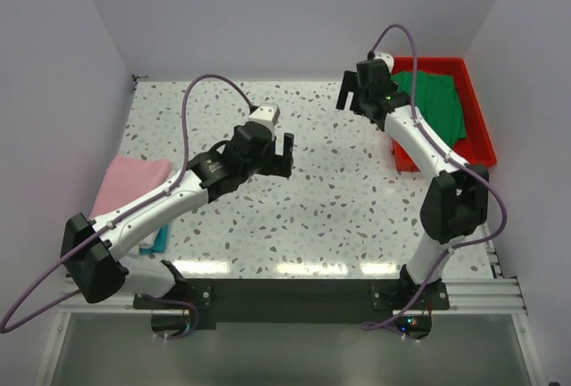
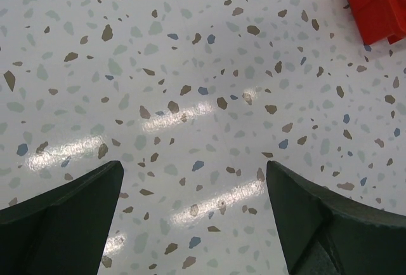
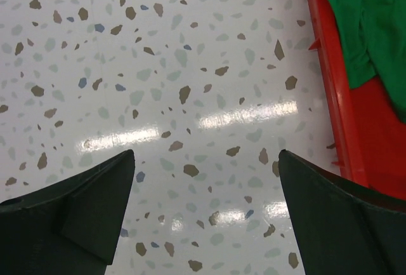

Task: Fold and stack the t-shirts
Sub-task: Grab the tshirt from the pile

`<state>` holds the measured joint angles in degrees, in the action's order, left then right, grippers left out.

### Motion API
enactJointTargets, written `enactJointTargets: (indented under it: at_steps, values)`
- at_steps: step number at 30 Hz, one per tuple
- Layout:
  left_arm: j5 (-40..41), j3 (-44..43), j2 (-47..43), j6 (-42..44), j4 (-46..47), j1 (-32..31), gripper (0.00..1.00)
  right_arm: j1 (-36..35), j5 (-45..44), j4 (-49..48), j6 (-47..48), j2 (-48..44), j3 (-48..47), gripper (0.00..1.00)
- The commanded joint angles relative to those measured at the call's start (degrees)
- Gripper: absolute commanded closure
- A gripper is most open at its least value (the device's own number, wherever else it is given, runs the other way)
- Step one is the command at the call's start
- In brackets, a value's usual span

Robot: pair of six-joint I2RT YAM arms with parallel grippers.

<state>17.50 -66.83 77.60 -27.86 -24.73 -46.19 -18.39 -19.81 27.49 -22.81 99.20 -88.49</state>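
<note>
While your left gripper (image 2: 193, 173) and right gripper (image 3: 206, 180) gape wide, empty, the green t-shirt (image 3: 374, 27) lies in the red tray (image 3: 330, 97) beside the right fingers (image 3: 336, 224).

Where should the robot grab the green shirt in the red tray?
Probably from straight above, with the right gripper, which is open and nearest. The green shirt lies bunched in the red tray, whose walls block a sideways reach. Pinch the loose edge by the tray's table-side wall.
</note>
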Motion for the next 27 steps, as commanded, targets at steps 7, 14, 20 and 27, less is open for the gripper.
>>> enactJointTargets:
  at_steps: [7, 14, 20, 27]
  values:
    - [-0.97, 0.03, -2.90, 1.49, 0.74, 1.19, 0.00, 2.74, 2.15, 1.43, 1.01, 5.12, -8.54, 0.01]
    - [-1.15, -0.32, -2.46, 1.49, 0.74, 1.55, 0.00, 6.70, 0.92, 0.20, 1.19, 7.94, -10.39, 0.01]
    - [-1.15, -0.93, -1.41, 1.49, 0.12, 1.72, 0.00, 12.32, -1.19, -1.12, 0.75, 11.10, -11.35, 0.01]
    - [-0.89, -0.32, -1.14, 1.14, -0.23, 2.07, 0.00, 18.30, -3.65, 0.02, -2.15, 18.30, -15.22, 0.01]
